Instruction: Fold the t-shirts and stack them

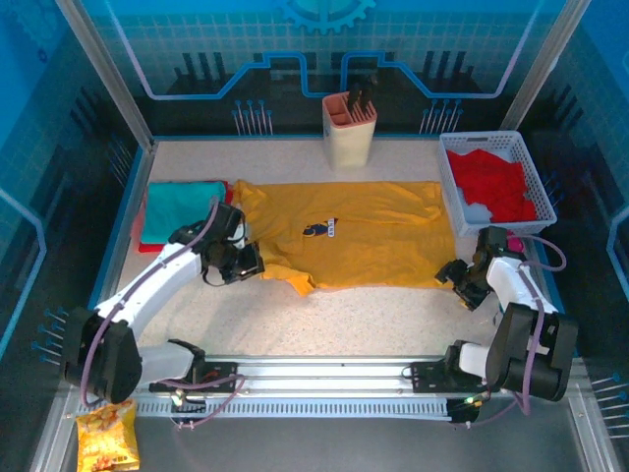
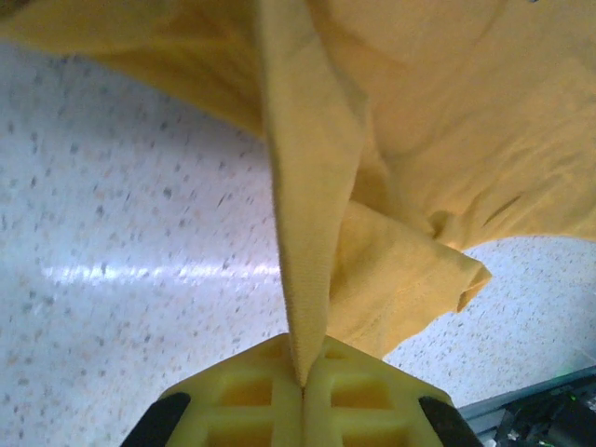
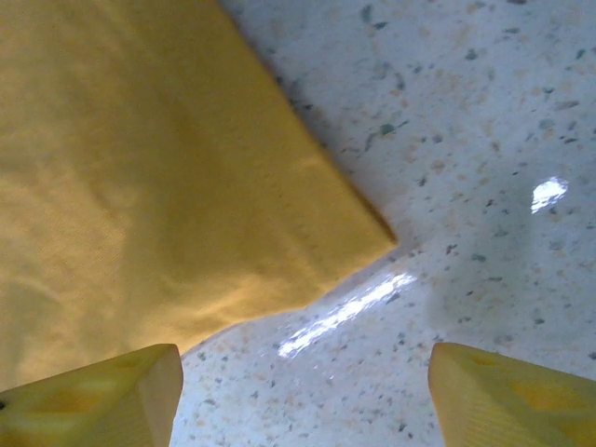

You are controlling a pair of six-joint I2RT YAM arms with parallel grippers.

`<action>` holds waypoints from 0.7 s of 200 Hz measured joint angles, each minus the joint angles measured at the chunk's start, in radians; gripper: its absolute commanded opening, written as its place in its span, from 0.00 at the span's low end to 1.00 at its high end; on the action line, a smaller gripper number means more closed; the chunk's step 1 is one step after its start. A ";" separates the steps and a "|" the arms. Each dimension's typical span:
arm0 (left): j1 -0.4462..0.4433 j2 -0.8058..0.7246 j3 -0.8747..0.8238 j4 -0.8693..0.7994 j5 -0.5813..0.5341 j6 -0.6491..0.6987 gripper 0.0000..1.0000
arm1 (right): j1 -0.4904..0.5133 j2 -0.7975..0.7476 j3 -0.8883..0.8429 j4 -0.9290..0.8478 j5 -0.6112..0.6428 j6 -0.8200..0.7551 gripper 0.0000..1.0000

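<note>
A large mustard-yellow t-shirt [image 1: 364, 236] lies spread across the middle of the table, its small dark chest print [image 1: 318, 230] facing up. My left gripper [image 1: 248, 261] is shut on the shirt's near left edge, and a taut ridge of yellow cloth [image 2: 312, 223] rises from between the closed fingers [image 2: 247, 400]. My right gripper [image 1: 455, 277] is open just off the shirt's near right corner [image 3: 372, 244], which lies flat on the table ahead of the spread fingers [image 3: 102, 396]. A folded teal t-shirt [image 1: 182, 208] rests on a red one at the far left.
A white basket [image 1: 450, 182] at the far right holds red cloth [image 1: 491, 187]. A beige holder [image 1: 349, 130] stands at the back centre. A yellow-orange snack bag [image 1: 106, 438] lies off the table at the near left. Bare speckled tabletop [image 1: 373, 315] stretches before the shirt.
</note>
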 measured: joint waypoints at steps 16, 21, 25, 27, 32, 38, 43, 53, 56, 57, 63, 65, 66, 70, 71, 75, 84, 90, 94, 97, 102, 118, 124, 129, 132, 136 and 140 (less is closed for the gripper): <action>0.000 -0.040 -0.024 -0.023 0.003 -0.020 0.00 | -0.009 0.016 -0.003 0.027 0.000 0.009 0.68; 0.000 -0.054 -0.030 -0.031 0.003 -0.028 0.00 | -0.010 0.023 -0.003 0.038 0.000 0.012 0.68; 0.000 -0.064 -0.032 -0.037 0.003 -0.032 0.00 | -0.011 0.028 -0.003 0.046 0.001 0.014 0.67; 0.000 -0.070 -0.035 -0.040 0.003 -0.035 0.00 | -0.012 0.031 -0.003 0.050 0.001 0.015 0.66; 0.000 -0.087 -0.039 -0.048 0.003 -0.039 0.00 | -0.015 0.039 -0.003 0.060 0.000 0.017 0.66; 0.000 -0.103 -0.042 -0.058 0.003 -0.045 0.00 | -0.018 0.047 -0.003 0.072 0.000 0.020 0.64; 0.000 -0.117 -0.043 -0.066 0.003 -0.050 0.00 | -0.021 0.054 -0.003 0.082 0.000 0.023 0.64; 0.000 -0.139 -0.046 -0.080 0.003 -0.061 0.00 | -0.025 0.064 -0.005 0.104 0.000 0.031 0.62; 0.000 -0.146 -0.048 -0.084 0.004 -0.063 0.00 | -0.027 0.067 -0.006 0.113 0.000 0.031 0.61; 0.000 -0.149 -0.048 -0.086 0.004 -0.064 0.00 | -0.027 0.068 -0.006 0.115 0.000 0.031 0.61; 0.000 -0.161 -0.053 -0.091 0.004 -0.068 0.00 | -0.029 0.071 -0.008 0.119 0.000 0.037 0.59; 0.000 -0.165 -0.056 -0.093 0.005 -0.070 0.00 | -0.030 0.072 -0.009 0.119 0.000 0.040 0.58; 0.000 -0.166 -0.056 -0.093 0.004 -0.071 0.00 | -0.030 0.072 -0.009 0.119 0.000 0.041 0.58; 0.000 -0.175 -0.061 -0.098 0.005 -0.076 0.00 | -0.032 0.072 -0.010 0.120 0.000 0.041 0.56; 0.000 -0.177 -0.062 -0.100 0.005 -0.077 0.00 | -0.032 0.072 -0.010 0.120 0.001 0.044 0.56; 0.000 -0.186 -0.067 -0.106 0.006 -0.082 0.00 | -0.034 0.072 -0.010 0.121 0.002 0.045 0.55; 0.000 -0.202 -0.075 -0.120 0.006 -0.090 0.00 | -0.037 0.074 -0.010 0.121 0.004 0.054 0.53; 0.000 -0.215 -0.079 -0.129 0.006 -0.095 0.00 | -0.038 0.074 -0.010 0.121 0.006 0.056 0.52; 0.000 -0.224 -0.083 -0.135 0.006 -0.099 0.00 | -0.038 0.075 -0.010 0.121 0.007 0.056 0.52; 0.000 -0.231 -0.085 -0.138 0.006 -0.103 0.00 | -0.038 0.076 -0.010 0.120 0.008 0.058 0.52; 0.000 -0.243 -0.089 -0.143 0.006 -0.109 0.00 | -0.039 0.077 -0.010 0.119 0.009 0.058 0.51; 0.000 -0.275 -0.100 -0.156 0.006 -0.119 0.00 | -0.041 0.082 -0.008 0.117 0.011 0.059 0.51; 0.000 -0.280 -0.102 -0.161 0.006 -0.121 0.00 | -0.042 0.084 -0.008 0.116 0.011 0.059 0.51; 0.000 -0.282 -0.103 -0.164 0.006 -0.123 0.00 | -0.043 0.085 -0.007 0.115 0.010 0.058 0.51; 0.000 -0.282 -0.103 -0.167 0.006 -0.124 0.00 | -0.043 0.086 -0.007 0.115 0.010 0.057 0.51; 0.000 -0.282 -0.103 -0.168 0.006 -0.124 0.00 | -0.043 0.087 -0.007 0.114 0.010 0.056 0.51; 0.000 -0.281 -0.104 -0.167 0.006 -0.126 0.00 | -0.043 0.087 -0.006 0.114 0.010 0.055 0.51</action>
